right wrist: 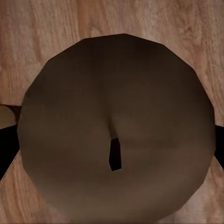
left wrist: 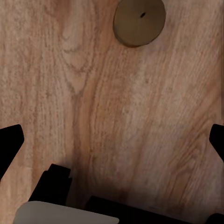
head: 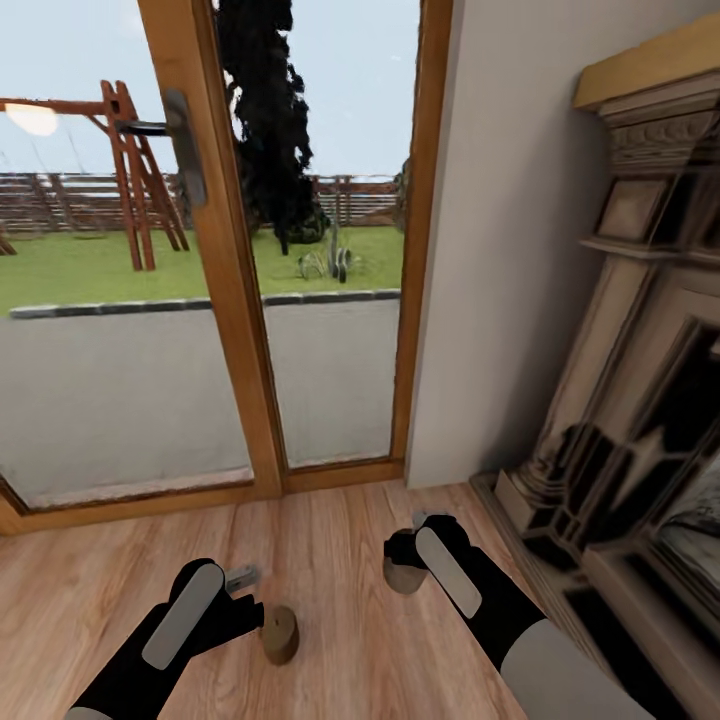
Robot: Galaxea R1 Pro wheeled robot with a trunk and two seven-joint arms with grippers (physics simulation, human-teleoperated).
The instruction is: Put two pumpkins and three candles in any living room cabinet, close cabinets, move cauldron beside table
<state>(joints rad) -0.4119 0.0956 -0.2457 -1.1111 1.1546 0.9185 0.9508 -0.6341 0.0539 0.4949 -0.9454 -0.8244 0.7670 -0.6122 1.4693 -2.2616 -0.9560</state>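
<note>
**Op:** Head view first: my two arms reach forward and down over the wooden floor (head: 330, 560); the left arm comes in low, forearm angled up toward the middle, and the left pincer (head: 243, 590) sits just above the boards; one candle (head: 280, 634) stands upright on the floor just beside it, toward the centre.

**Obs:** And the right side?

**Op:** My right arm slants in from the lower right, wrist bent downward; the right pincer (head: 408, 560) is down over a second candle (head: 403, 576), which shows as a beige-grey stub under the black fingers.

**Obs:** Has it got hold of that one?

**Op:** Right wrist view has the candle's round top (right wrist: 116, 130) very close, dark wick near the middle; black fingertips (right wrist: 7, 149) sit at both sides of it; whether they press on the wax or merely straddle it I cannot tell.

**Obs:** Left pincer state?

**Op:** Spread wide, nothing between the tips; left wrist view shows the fingertips (left wrist: 9, 144) at the two sides with bare floor (left wrist: 116, 121) between them; that candle's top (left wrist: 139, 21) lies ahead of them, apart from both.

**Obs:** Surroundings?

**Op:** Glass door (head: 225, 260) in a wooden frame straight ahead, garden beyond; pale wall (head: 500, 250) beside it; an ornate fireplace (head: 640, 400) on my right.
</note>
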